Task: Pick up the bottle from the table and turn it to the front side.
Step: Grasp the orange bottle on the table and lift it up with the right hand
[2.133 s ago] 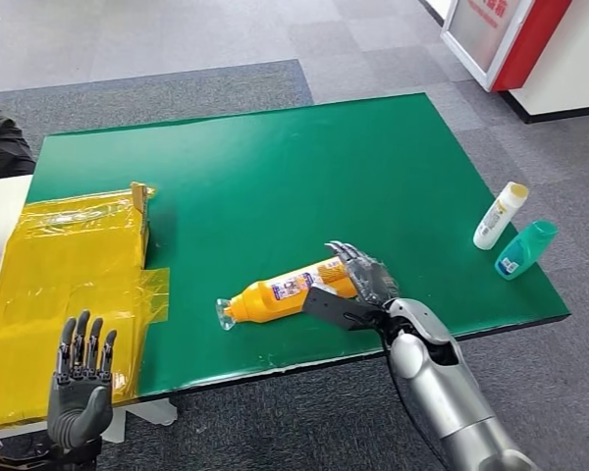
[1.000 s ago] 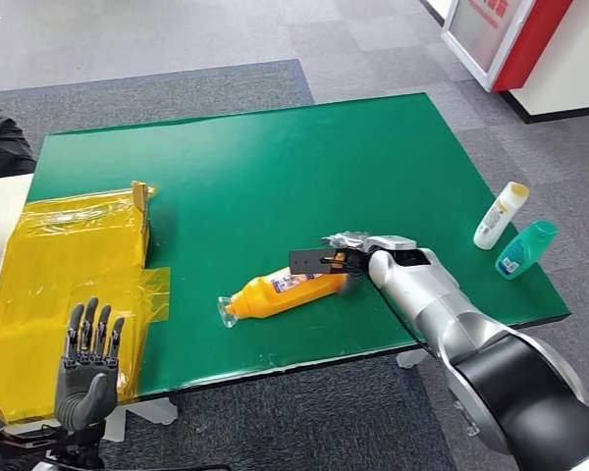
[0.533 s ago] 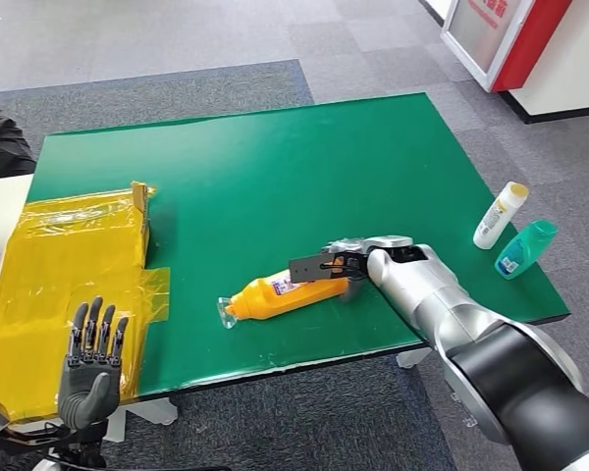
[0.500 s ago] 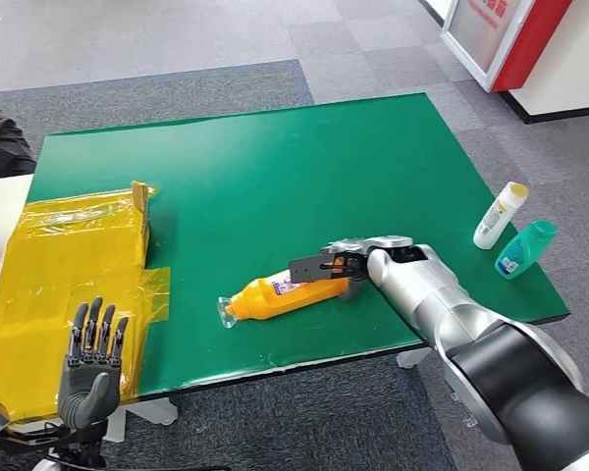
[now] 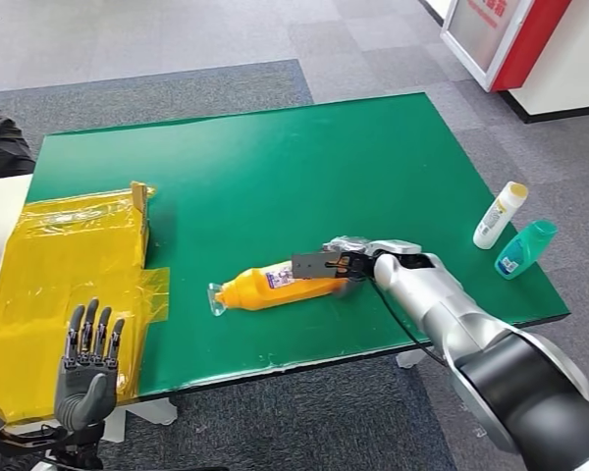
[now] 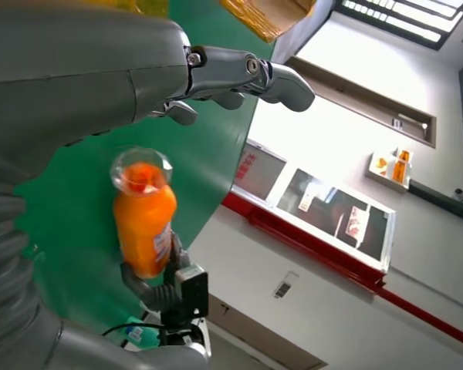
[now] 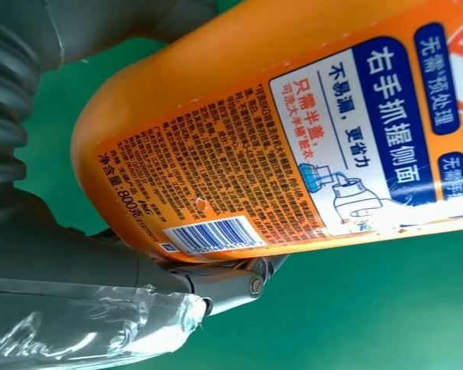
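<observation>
The orange bottle (image 5: 273, 286) lies on its side near the green desk's (image 5: 277, 167) front edge. The right hand (image 5: 344, 263) grips its base, fingers wrapped around it. The left hand (image 5: 84, 368) hovers empty beside the desk, fingers spread.

Bare green table (image 5: 292, 167) beyond bottle (image 5: 273, 287)

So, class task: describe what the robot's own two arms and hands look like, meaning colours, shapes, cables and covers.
The right arm is a rounded silver shell with a black section nearer the body and a thin black cable alongside. The right hand has dark fingers and a flat dark plate. The left hand has a grey palm and thumb with black segmented fingers. In the left wrist view, a grey ribbed cover sits behind it.
</observation>
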You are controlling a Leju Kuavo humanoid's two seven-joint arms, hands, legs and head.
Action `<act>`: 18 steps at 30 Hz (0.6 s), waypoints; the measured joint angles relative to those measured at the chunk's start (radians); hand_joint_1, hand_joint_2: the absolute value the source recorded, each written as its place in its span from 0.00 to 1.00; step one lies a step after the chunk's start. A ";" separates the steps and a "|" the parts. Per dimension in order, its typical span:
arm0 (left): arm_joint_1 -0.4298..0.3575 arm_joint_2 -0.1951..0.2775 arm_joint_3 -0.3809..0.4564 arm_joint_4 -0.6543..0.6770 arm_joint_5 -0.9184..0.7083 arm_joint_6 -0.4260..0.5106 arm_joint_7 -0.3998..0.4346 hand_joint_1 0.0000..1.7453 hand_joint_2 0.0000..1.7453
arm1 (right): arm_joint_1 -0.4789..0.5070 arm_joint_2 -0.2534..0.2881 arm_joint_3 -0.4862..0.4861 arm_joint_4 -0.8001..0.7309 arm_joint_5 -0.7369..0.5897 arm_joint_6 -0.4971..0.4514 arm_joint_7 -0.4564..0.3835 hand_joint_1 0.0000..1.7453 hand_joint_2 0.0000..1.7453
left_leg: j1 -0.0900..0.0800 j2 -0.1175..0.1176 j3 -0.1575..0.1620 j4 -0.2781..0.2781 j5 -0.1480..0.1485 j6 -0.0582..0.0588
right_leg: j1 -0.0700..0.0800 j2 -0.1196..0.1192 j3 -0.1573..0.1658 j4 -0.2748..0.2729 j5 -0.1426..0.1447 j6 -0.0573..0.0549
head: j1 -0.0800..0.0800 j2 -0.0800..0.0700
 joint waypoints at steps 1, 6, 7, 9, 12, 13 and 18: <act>0.002 0.000 0.003 0.000 -0.002 0.002 0.000 0.00 1.00 | 0.016 -0.009 0.000 -0.034 -0.026 -0.011 0.003 1.00 1.00 | 0.000 0.000 0.000 0.000 0.000 0.000 | 0.000 0.000 0.000 0.000 0.000 0.000 | 0.000 0.000; 0.018 0.001 0.017 -0.012 -0.033 0.038 -0.002 0.00 1.00 | 0.119 -0.055 0.004 -0.250 -0.147 -0.120 0.031 1.00 1.00 | 0.000 0.000 -0.001 0.000 -0.001 0.001 | 0.000 0.000 0.000 0.000 -0.001 0.000 | 0.000 0.000; 0.024 0.001 0.019 -0.020 -0.044 0.059 -0.002 0.00 1.00 | 0.153 -0.063 0.002 -0.313 -0.166 -0.160 0.035 1.00 1.00 | 0.000 0.000 -0.001 0.000 -0.002 0.001 | 0.000 0.000 0.000 0.000 -0.001 0.000 | 0.000 0.000; 0.038 0.000 0.020 -0.038 -0.067 0.112 0.002 0.00 1.00 | 0.236 -0.071 -0.011 -0.448 -0.173 -0.233 0.039 1.00 1.00 | 0.000 0.000 -0.001 0.000 -0.003 0.000 | 0.000 0.000 0.000 0.000 -0.002 0.000 | 0.000 0.000; 0.062 -0.004 0.022 -0.072 -0.124 0.209 0.038 0.00 1.00 | 0.371 -0.059 -0.041 -0.647 -0.149 -0.302 0.039 1.00 1.00 | 0.000 -0.001 -0.001 0.000 -0.004 0.000 | 0.001 -0.001 0.000 0.000 -0.004 -0.001 | 0.000 0.000; 0.070 -0.006 0.021 -0.088 -0.150 0.240 0.059 0.00 1.00 | 0.412 -0.048 -0.054 -0.704 -0.146 -0.312 0.031 1.00 1.00 | 0.001 -0.001 -0.001 0.000 -0.005 -0.001 | 0.001 -0.001 -0.001 0.000 -0.005 -0.002 | 0.000 0.000; 0.088 -0.016 -0.010 -0.190 -0.227 0.338 0.169 0.00 1.00 | 0.559 0.048 -0.104 -0.861 -0.164 -0.317 -0.042 1.00 1.00 | 0.001 0.000 -0.001 0.000 -0.005 -0.001 | 0.002 0.000 -0.001 0.000 -0.006 -0.002 | 0.000 0.000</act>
